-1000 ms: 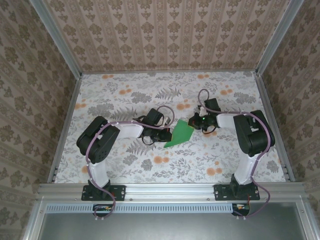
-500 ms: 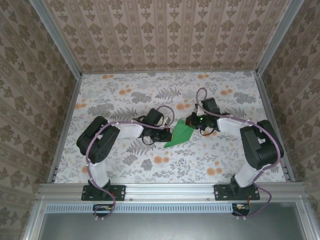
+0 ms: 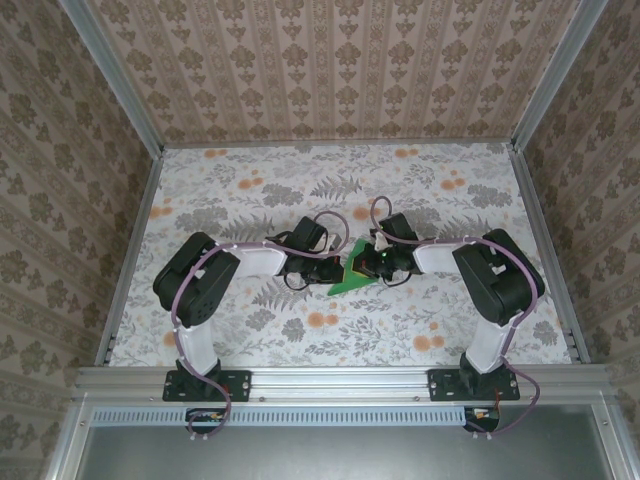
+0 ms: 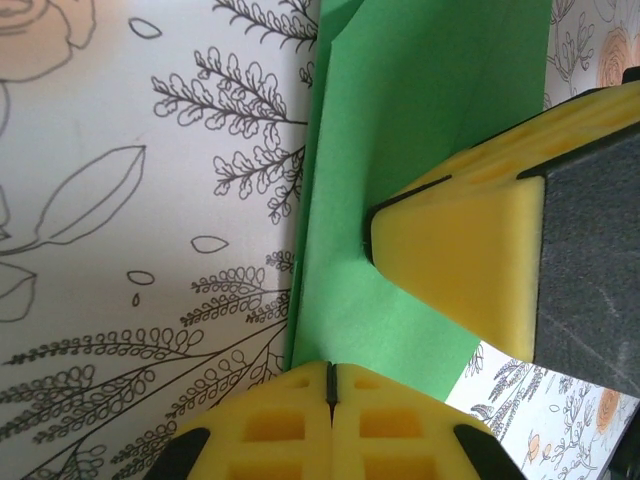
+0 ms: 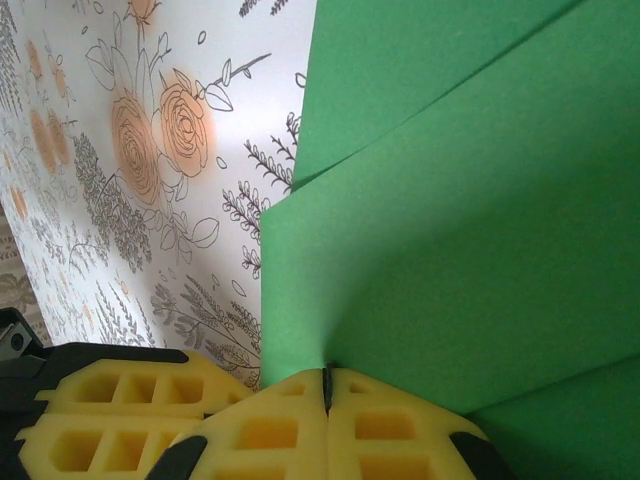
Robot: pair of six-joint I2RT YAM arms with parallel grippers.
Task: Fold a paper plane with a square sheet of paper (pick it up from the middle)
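The green sheet of paper (image 3: 347, 277) lies on the flowered table (image 3: 250, 190), folded into a narrow wedge with overlapping flaps (image 5: 480, 200). My left gripper (image 3: 338, 263) is shut, and its yellow tips (image 4: 330, 385) press on the near edge of the paper (image 4: 400, 150). My right gripper (image 3: 369, 263) is shut too. Its tips (image 5: 327, 378) press down on a folded layer from the opposite side. The two grippers stand close together over the paper: a right finger (image 4: 470, 250) rests on it in the left wrist view, and the left fingers (image 5: 100, 410) show in the right wrist view.
Aluminium rails and patterned walls (image 3: 330, 70) enclose the table on three sides. Both arms reach inward from their bases (image 3: 205, 385) at the near edge, with cables looped above the wrists (image 3: 330, 222).
My right gripper has swept left onto the paper, laying its right side over. The green shape now looks narrower. The left arm has stayed put.
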